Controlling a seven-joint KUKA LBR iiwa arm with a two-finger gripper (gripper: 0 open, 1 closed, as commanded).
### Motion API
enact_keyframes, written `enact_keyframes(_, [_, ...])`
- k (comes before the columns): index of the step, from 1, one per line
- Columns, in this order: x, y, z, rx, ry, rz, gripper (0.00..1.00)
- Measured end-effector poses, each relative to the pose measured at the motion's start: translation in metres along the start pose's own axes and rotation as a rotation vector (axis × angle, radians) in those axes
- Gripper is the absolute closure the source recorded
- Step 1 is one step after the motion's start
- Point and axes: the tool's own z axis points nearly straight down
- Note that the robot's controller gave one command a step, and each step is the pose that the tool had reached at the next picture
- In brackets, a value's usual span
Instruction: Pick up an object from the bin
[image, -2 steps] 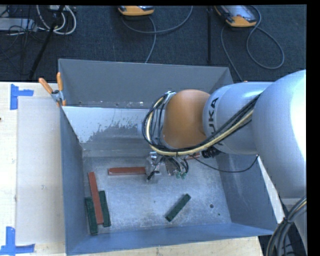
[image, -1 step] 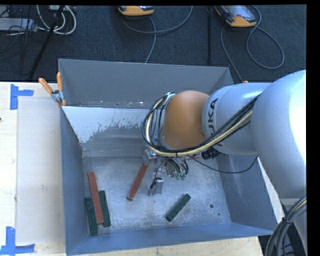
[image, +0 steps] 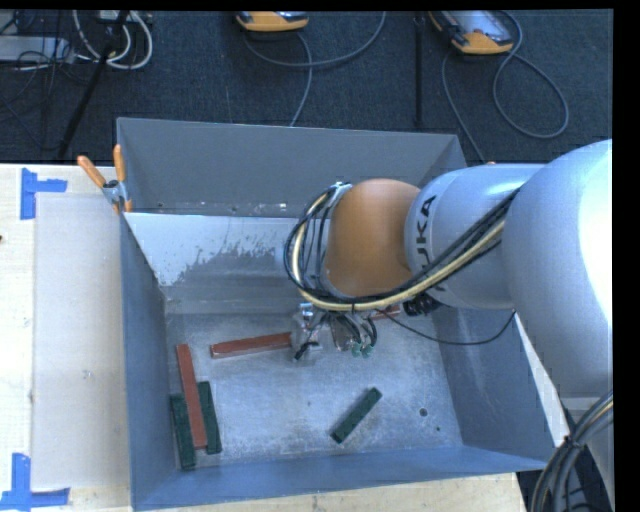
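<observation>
Reddish-brown and flat-faced, a long thin stick (image: 252, 346) lies on the speckled grey floor just left of the bin's middle. Its long axis runs almost level across the frame, with the right end a shade higher. The gripper (image: 305, 343) sits at that right end, touching or just above it. Whether it is spread or pressed together cannot be told, since the wrist's orange cover (image: 365, 235) and looped cables (image: 297, 255) hang over it from the upper right.

The floor around the stick's left end and below it is bare metal. Well apart, toward the lower left, a second brown stick (image: 192, 397) of the same slim shape stands nearly upright in the frame, its top leaning slightly left. It is flanked by a dark left green stick (image: 181, 432) and a right green stick (image: 208, 418), both lying close alongside it.

Toward the lower right of the floor a shorter dark green bar (image: 357, 414) lies alone, slanting from lower left to upper right. The smooth grey walls of the bin (image: 145, 330) slope up on every side.
</observation>
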Motion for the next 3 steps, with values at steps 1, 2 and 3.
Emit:
enact_keyframes(1, [0.0025,0.0003,0.0026,0.0,0.009,0.0,0.0])
enact_keyframes(2, [0.0,-0.0001,0.0001,0.0,0.0,0.002,1.0])
enact_keyframes(3, [0.0026,0.0004,0.0027,0.0,0.009,0.001,0.0])
